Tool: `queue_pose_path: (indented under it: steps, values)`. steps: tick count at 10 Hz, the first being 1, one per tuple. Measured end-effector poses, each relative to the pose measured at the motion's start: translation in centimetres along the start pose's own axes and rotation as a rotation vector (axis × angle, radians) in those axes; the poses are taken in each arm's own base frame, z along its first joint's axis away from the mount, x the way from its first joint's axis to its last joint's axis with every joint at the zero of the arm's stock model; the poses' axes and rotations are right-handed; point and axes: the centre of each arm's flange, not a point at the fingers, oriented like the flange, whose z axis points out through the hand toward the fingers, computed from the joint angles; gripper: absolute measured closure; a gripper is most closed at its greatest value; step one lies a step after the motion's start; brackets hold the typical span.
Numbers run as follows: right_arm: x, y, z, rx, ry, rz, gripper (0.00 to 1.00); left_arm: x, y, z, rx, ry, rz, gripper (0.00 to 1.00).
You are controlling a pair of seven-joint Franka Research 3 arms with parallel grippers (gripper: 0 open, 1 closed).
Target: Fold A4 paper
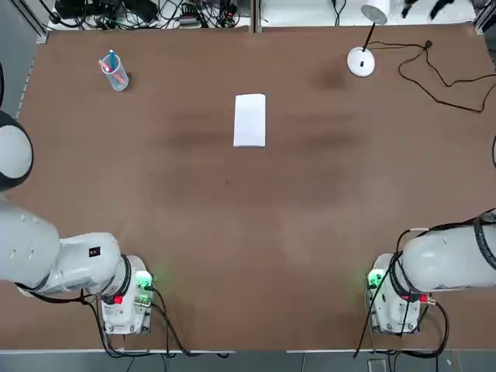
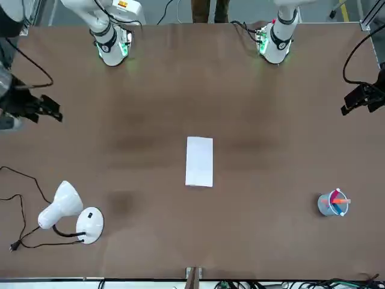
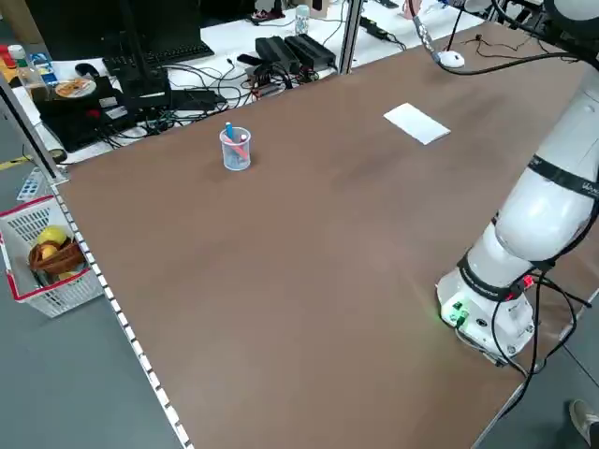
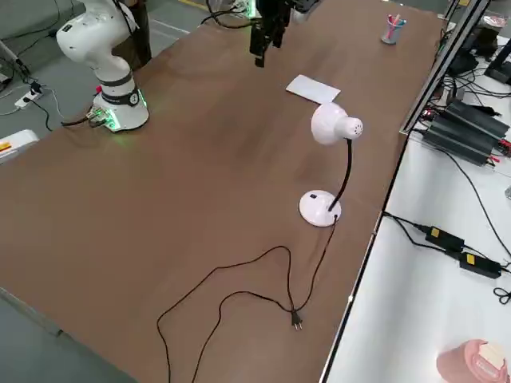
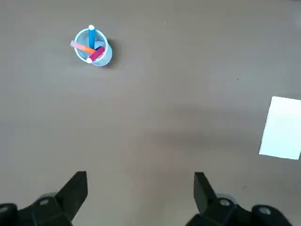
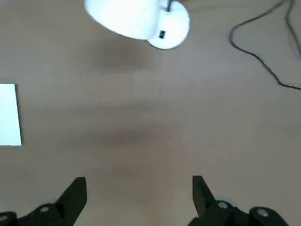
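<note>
Both arms are mostly cut off by the picture edges. The left gripper (image 5: 140, 197) and right gripper (image 6: 139, 200) hang released, grasping nothing. The A4 paper (image 1: 249, 119) lies folded into a narrow white rectangle mid-table, toward the far edge. A lamp (image 1: 361, 60) stands near the far right corner, a pen cup (image 1: 115, 72) near the far left.

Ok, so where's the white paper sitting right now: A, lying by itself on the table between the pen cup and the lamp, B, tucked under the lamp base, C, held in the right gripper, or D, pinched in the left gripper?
A: the paper lies flat and alone on the table, between the pen cup and the lamp, both grippers empty above bare tabletop.
</note>
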Motion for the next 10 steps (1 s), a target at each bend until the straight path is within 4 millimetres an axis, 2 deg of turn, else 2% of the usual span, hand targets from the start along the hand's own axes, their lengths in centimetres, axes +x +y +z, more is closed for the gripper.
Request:
queue_pose_path:
  steps: [2, 3, 10]
  values:
    - [-0.7, 1.8, -3.0, -0.01, 0.016, 0.032, 0.01, 0.0, -0.1, 0.0, 0.0, 0.0, -0.002, 0.0]
    - [-0.9, 2.4, -3.5, -0.022, 0.019, 0.041, 0.01, 0.0, -0.1, 0.0, 0.0, -0.001, -0.002, 0.0]
    - [-0.7, 2.3, -3.7, -0.042, 0.027, 0.038, 0.01, 0.0, -0.1, 0.1, 0.0, -0.001, -0.003, 0.0]
